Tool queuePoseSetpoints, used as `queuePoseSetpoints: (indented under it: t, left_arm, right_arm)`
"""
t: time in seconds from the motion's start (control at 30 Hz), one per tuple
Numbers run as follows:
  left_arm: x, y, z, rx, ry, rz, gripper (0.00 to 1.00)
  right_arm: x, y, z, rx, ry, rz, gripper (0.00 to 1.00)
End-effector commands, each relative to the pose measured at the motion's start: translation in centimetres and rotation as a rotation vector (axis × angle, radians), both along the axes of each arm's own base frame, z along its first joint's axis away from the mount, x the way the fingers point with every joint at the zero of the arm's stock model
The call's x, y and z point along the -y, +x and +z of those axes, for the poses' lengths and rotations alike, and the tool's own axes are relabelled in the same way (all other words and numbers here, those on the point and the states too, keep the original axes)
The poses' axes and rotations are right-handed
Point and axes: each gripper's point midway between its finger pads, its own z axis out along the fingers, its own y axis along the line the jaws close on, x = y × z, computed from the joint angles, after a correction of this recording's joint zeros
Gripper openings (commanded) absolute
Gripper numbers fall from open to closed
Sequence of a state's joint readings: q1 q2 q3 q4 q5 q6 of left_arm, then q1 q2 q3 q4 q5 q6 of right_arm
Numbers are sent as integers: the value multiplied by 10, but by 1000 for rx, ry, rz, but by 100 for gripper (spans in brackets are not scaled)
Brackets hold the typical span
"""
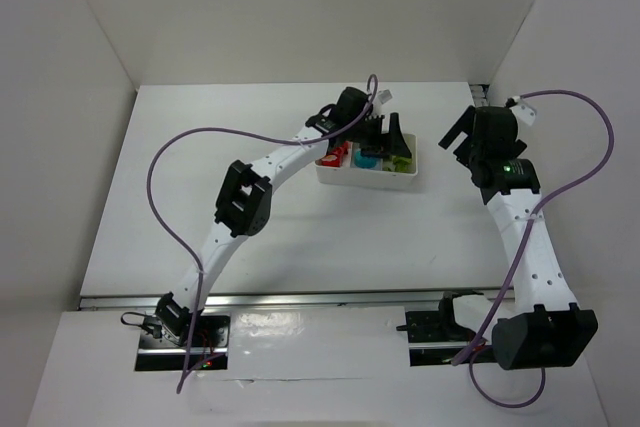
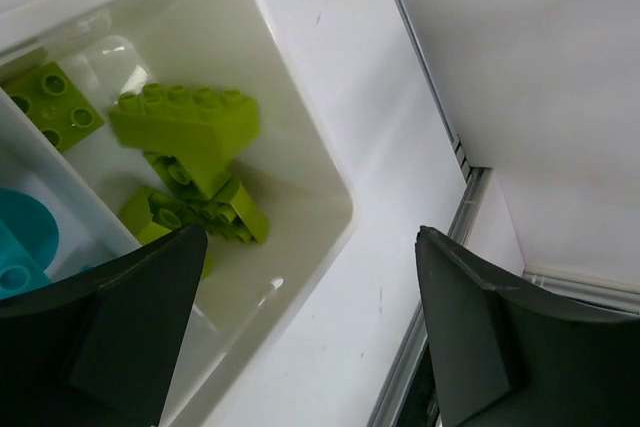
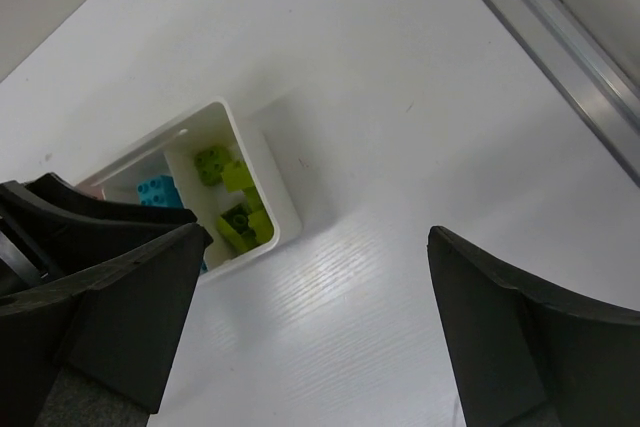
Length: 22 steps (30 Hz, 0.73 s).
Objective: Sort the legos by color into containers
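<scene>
The containers are one white three-part tray [image 1: 365,182] at the back middle of the table. It holds red legos [image 1: 333,157] on the left, cyan ones [image 1: 368,160] in the middle and yellow-green ones [image 1: 400,161] on the right. My left gripper [image 1: 390,137] hangs open over the tray's right end with nothing between its fingers. In the left wrist view several green bricks [image 2: 190,137] lie piled in the end compartment [image 2: 300,147], and a cyan brick [image 2: 20,237] shows beside them. My right gripper [image 1: 462,137] stands open and empty to the right of the tray [image 3: 255,162].
An aluminium rail [image 2: 440,277] runs along the table's front edge, well in front of the tray, also seen from the right wrist as rail [image 3: 560,37]. White enclosure walls stand at the back and sides. Purple cables [image 1: 190,137] loop above both arms.
</scene>
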State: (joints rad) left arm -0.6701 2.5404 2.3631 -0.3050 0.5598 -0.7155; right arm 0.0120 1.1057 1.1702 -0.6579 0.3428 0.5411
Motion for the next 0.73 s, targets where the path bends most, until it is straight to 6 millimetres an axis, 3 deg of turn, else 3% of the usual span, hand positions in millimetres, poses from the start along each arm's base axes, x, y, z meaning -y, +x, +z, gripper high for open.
queuePoseSetpoints:
  t: [0.0,0.1,0.13,0.23,0.27,0.33,0.37,0.4,0.47,0.5,0.57,0.6,0.63,0.7]
  left_arm:
    - [4,-6,55,87,-92,-43,95]
    - [-5,-16,80,98,-118,-82,96]
    - [-10,-22,111,142,-139,-87,96]
    - [-37,-36,125,177,-69,-88,96]
    - [-57,-36,156,278,-39,-43,97]
    - [-90,-45,145,275,83,12,97]
    - [-115,-34,146,334,163,87,99]
    - [-143,-42,158,359,202,137,99]
    - [-181,-46,160,379,288,221,100]
    - [-216,-48,168,414,345,302,100]
    - [-251,-51,174,434,400,390,100]
    - [-272,-51,166,414,427,427,100]
    - [-285,-61,184,443,405,456,100]
    - [-308,-64,180,437,420,503,100]
  right_arm:
    - [5,-3,2,-15,-4,-14,100]
    - [9,-3,6,-6,-20,-37,100]
    - [13,-3,7,-6,-33,-56,100]
    - [22,-1,6,-20,-57,-105,100]
    - [24,-3,1,-40,-59,-120,100]
    - [30,-2,-9,-79,-73,-154,100]
    - [29,-3,-11,-83,-63,-162,100]
    - [31,-2,-13,-92,-71,-170,100]
    - [31,0,-15,-79,-63,-175,100]
    - [31,-2,-22,-87,-64,-175,100]
    - [31,1,-18,-58,-61,-176,100]
    - [35,-2,-22,-70,-68,-193,100]
    - [36,-2,-22,-70,-68,-193,100]
    - [36,-4,-28,-97,-71,-192,100]
